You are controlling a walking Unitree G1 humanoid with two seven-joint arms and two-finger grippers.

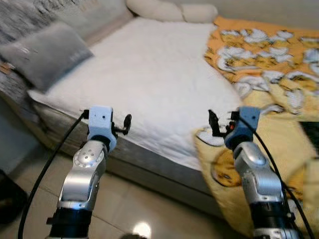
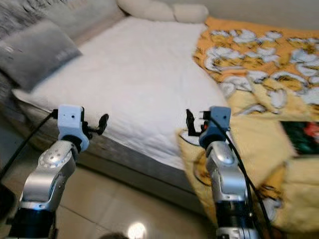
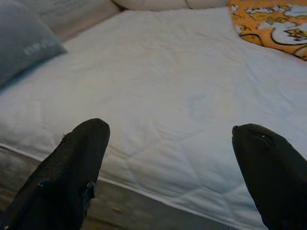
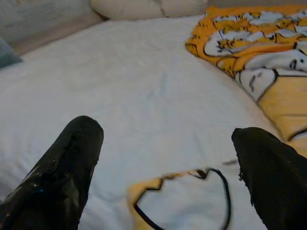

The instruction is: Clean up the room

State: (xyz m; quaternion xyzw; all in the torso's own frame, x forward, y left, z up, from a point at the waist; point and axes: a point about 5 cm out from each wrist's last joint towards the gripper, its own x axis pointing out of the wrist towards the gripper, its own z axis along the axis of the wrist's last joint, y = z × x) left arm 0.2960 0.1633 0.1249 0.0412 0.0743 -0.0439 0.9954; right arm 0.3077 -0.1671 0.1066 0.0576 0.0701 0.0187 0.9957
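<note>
A bed with a white quilted mattress cover (image 1: 149, 74) lies ahead. A yellow and orange cartoon-print blanket (image 1: 269, 64) is rumpled over its right side and hangs off the near edge (image 4: 182, 201). A grey pillow (image 1: 45, 52) rests at the left. My left gripper (image 1: 125, 125) is held up at the bed's near edge, open, with nothing between its fingers (image 3: 72, 167). My right gripper (image 1: 213, 122) is raised just over the blanket's hanging edge, open and holding nothing (image 4: 165, 158).
Cream pillows (image 1: 169, 10) lie at the head of the bed. A grey upholstered side panel (image 1: 25, 20) runs along the left. Beige floor tiles (image 1: 144, 209) lie below me. A dark patterned object (image 2: 301, 137) sits on the blanket at the right.
</note>
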